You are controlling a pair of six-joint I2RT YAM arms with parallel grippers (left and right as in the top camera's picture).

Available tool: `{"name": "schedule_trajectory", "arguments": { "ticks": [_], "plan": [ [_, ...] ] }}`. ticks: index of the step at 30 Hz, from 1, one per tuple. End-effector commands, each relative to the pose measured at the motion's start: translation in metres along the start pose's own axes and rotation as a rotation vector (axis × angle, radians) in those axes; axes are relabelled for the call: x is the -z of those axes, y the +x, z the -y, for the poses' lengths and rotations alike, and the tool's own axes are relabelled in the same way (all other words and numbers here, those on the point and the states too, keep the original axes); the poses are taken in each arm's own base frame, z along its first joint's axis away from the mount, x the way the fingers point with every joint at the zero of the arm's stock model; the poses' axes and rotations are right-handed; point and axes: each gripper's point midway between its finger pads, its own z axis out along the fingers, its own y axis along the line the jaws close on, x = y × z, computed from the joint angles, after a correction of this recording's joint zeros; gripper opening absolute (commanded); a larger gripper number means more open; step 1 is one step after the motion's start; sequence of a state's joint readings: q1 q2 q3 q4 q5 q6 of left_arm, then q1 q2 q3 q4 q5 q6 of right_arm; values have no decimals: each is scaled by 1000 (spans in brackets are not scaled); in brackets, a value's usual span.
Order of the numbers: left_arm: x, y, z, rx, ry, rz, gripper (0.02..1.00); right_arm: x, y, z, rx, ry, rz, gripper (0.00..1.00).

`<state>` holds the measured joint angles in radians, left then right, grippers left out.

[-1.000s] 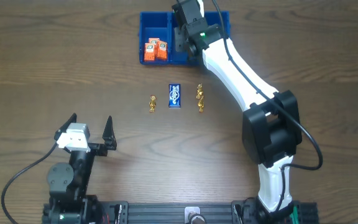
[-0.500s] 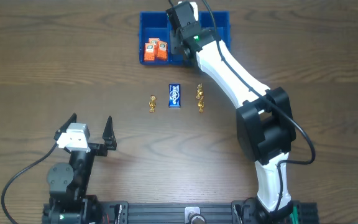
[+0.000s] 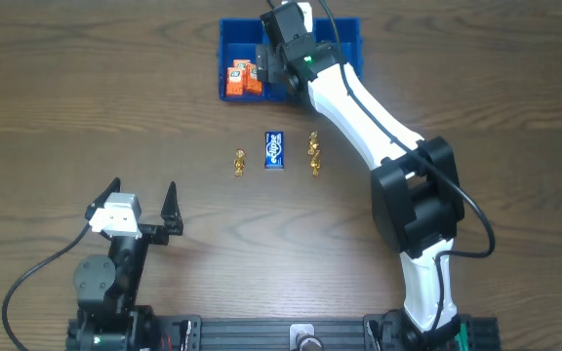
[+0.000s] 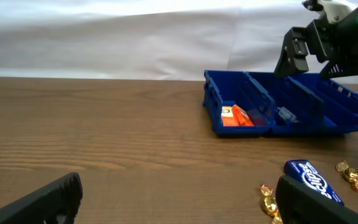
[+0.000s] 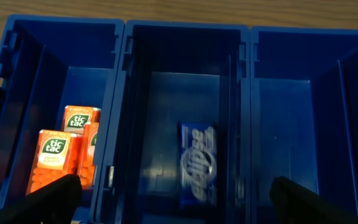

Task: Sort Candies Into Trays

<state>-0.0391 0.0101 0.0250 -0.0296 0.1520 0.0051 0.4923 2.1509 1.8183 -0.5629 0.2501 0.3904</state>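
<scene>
The right claw (image 3: 270, 64), spread wide and empty, hangs above the blue tray (image 3: 224, 39); directly beneath it a blue gum pack (image 5: 196, 163) lies flat in the middle compartment, with orange boxes (image 5: 64, 152) in the end compartment to one side. The left claw (image 3: 143, 190), likewise released and holding nothing, is held up near its own base, well apart from the tray. On the wooden table (image 3: 86, 97) between the two claws, nearer the right one, a second blue pack (image 3: 274, 149) lies between a single gold candy (image 3: 241, 162) on the left claw's side and a gold candy cluster (image 3: 313, 154) on the other.
</scene>
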Motion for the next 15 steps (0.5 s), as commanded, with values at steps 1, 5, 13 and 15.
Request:
{"name": "schedule_trajectory", "arguments": {
  "ticks": [1, 5, 13, 15],
  "plan": [
    [-1, 16, 1, -8, 13, -47, 998, 18, -13, -1, -7, 10, 16, 1000],
    [-1, 16, 1, -8, 13, -47, 998, 98, -51, -4, 0, 0, 58, 1000],
    [-1, 16, 1, -9, 13, -47, 998, 156, 36, -15, -77, 70, -222, 1000],
    [-1, 16, 1, -8, 13, -47, 998, 144, 68, -21, -51, 77, -296, 1000]
  ]
}}
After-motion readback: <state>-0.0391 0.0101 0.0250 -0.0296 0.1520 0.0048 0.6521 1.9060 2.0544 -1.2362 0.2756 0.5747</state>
